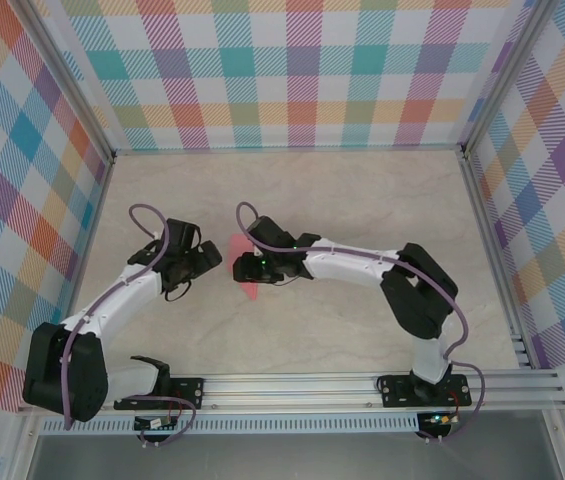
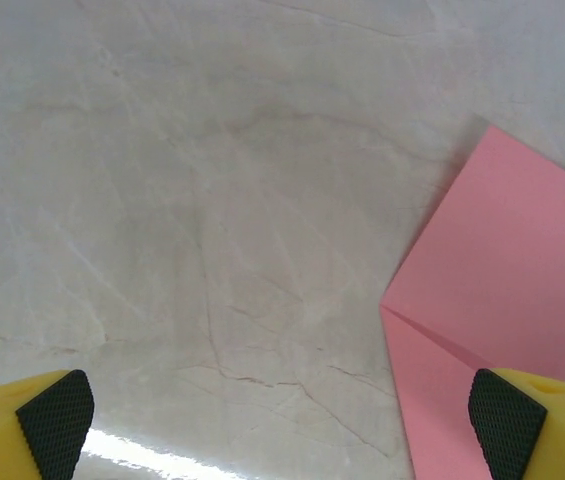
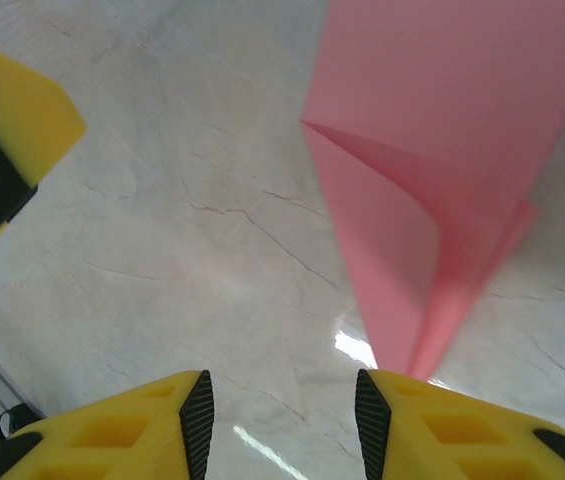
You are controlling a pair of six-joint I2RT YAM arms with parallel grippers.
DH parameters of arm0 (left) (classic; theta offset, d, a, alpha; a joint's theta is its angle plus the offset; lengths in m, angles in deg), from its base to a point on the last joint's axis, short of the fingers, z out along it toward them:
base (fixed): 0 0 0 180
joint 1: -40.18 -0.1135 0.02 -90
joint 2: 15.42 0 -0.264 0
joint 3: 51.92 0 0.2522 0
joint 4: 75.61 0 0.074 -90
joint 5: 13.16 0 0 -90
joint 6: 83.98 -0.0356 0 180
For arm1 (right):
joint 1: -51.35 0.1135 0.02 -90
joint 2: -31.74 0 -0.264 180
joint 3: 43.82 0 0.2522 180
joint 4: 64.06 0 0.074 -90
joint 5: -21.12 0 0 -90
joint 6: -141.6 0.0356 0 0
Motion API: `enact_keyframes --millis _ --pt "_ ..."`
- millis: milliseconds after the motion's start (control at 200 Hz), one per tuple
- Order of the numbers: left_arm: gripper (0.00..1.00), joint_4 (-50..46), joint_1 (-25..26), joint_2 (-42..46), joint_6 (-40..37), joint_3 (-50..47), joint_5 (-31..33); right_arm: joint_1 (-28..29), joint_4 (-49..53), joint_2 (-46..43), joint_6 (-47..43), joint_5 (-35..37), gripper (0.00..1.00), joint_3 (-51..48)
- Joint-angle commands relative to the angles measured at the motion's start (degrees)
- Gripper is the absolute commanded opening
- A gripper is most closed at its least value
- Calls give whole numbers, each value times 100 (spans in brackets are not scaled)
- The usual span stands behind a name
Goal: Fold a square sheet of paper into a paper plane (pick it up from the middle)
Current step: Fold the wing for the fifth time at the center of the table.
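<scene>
The left gripper [image 1: 208,258] stands wide open and holds nothing. In its wrist view the left gripper [image 2: 282,425] has one black pad low on the left over bare table, and the other pad [image 2: 507,430] low on the right, over the near edge of the pink paper [image 2: 507,260]. The right gripper [image 1: 243,268] is partly open. From its own camera the right gripper [image 3: 282,395] has bare table in the gap between its pads and nothing clamped, while the narrow folded end of the pink paper [image 3: 432,150] runs down to the outer top of its right finger [image 3: 442,420]. One yellow finger of the left gripper [image 3: 7,140] shows at the far left.

The pink paper [image 1: 251,290] lies mostly under the right gripper, mid-table, partly folded with a diagonal crease and one flap lying over another. The table [image 1: 382,200] is pale and marble-patterned, walled by bright plaid panels [image 1: 302,70], with an aluminium rail [image 1: 302,384] along the near edge
</scene>
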Motion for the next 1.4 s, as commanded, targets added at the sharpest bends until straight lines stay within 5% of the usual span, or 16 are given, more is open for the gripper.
enact_keyframes --millis 0,330,835,1085,1395 --pt "100 91 -250 229 173 -224 -240 -23 94 484 131 -96 43 436" --pt "100 128 -356 570 276 -450 -399 -38 1506 1452 -633 341 41 1448" --pt "100 369 -343 428 -68 -365 -1403 -523 1479 -270 -3328 -252 42 -683" --pt "100 951 -280 251 14 -496 -2162 -587 321 -1187 -1637 103 43 -1274" --pt "88 1686 227 -75 300 -598 -2646 -663 -238 -819 -52 304 42 -1513"
